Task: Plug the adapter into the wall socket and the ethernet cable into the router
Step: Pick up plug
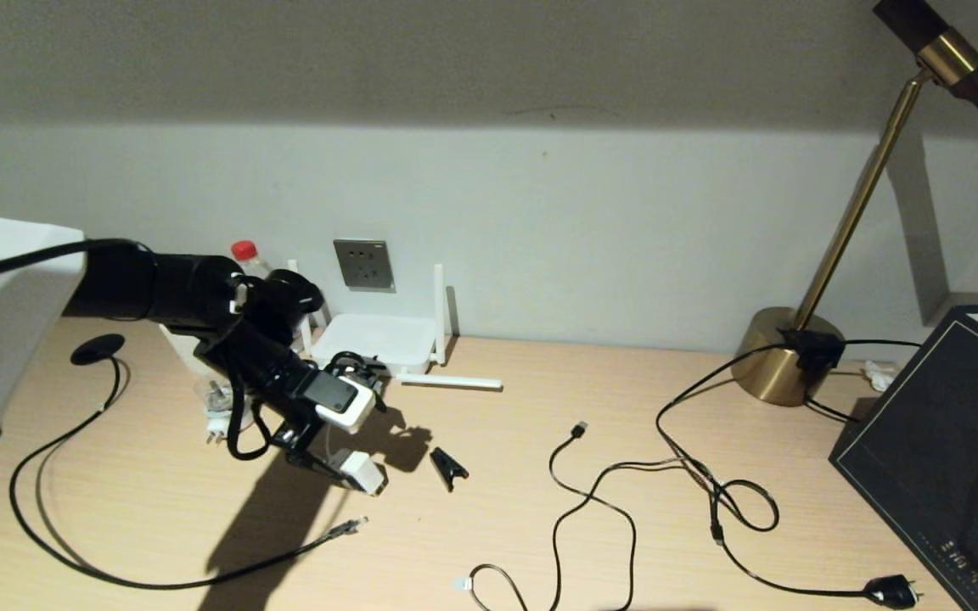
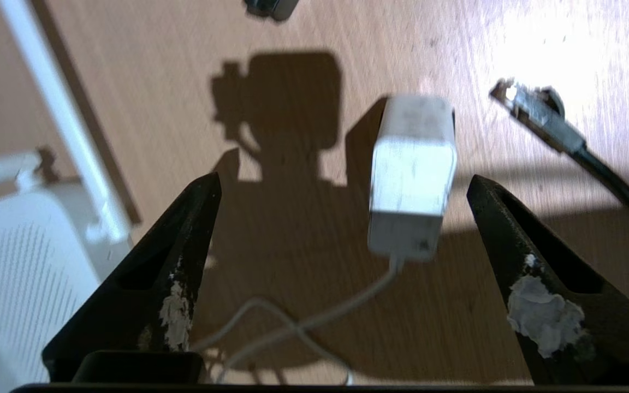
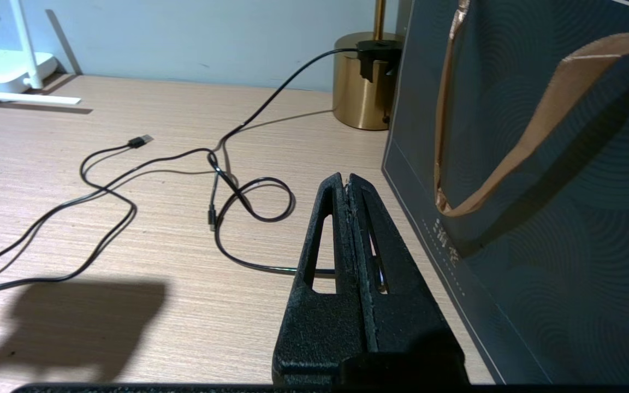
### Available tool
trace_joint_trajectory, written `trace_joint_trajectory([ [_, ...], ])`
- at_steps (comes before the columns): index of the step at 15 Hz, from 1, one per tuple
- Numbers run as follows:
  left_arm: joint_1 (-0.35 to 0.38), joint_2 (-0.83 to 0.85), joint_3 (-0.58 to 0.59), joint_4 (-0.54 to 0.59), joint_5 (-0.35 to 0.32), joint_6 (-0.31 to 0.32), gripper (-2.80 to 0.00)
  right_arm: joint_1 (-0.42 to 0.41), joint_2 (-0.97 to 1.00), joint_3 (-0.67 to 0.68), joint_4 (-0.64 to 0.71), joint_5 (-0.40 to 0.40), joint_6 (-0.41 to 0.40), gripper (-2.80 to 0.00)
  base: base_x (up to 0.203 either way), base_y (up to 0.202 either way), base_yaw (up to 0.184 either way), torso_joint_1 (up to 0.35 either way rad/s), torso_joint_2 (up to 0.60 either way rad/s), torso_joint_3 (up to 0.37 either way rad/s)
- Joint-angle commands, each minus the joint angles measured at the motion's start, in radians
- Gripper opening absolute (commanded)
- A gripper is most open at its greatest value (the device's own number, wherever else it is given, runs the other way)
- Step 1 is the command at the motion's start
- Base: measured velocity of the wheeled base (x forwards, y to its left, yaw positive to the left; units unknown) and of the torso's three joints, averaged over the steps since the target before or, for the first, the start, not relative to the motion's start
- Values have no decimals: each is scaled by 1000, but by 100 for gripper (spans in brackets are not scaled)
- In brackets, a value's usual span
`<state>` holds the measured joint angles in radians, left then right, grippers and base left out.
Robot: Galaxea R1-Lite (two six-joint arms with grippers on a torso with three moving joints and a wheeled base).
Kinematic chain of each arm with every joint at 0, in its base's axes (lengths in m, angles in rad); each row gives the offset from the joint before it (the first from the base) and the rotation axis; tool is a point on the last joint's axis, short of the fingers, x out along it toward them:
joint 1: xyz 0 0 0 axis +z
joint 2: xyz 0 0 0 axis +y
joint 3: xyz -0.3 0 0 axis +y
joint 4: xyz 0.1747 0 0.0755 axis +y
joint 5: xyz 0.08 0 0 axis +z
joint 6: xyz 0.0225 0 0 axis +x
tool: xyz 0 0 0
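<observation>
A pale wood-grain counter (image 1: 540, 509) meets a plain grey wall; one square grey metal wall socket (image 1: 363, 264) sits above one flat white plastic router (image 1: 379, 341); the left pincer (image 2: 342, 185) gapes wide, empty, straddling one small white cube adapter (image 2: 411, 177) lying left of centre; one thin black ethernet cable (image 1: 115, 573) trails nearer; the right pincer (image 3: 347, 188) rests closed, empty, beside a dark paper bag (image 3: 538, 191).

Left hand (image 2: 342, 185) low over the desk, fingers spread wide; right hand (image 3: 347, 183) parked, fingers together.
</observation>
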<state>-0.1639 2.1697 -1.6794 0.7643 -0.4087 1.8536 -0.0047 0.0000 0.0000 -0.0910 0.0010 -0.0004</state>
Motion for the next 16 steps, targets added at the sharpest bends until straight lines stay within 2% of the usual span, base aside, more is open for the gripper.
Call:
trace_joint_trajectory([
  [1,-6,36,-3,6,-1,10,0,0,2,35,-2,1,0,-280,0,0,0,0,0,0],
  [15,-16,52,30,1,8,9,0,0,2,35,-1,1,-1,-280,0,0,0,0,0,0],
  [16,-16,52,30,3,8,9,-280,0,2,35,-1,1,-1,-280,0,0,0,0,0,0],
])
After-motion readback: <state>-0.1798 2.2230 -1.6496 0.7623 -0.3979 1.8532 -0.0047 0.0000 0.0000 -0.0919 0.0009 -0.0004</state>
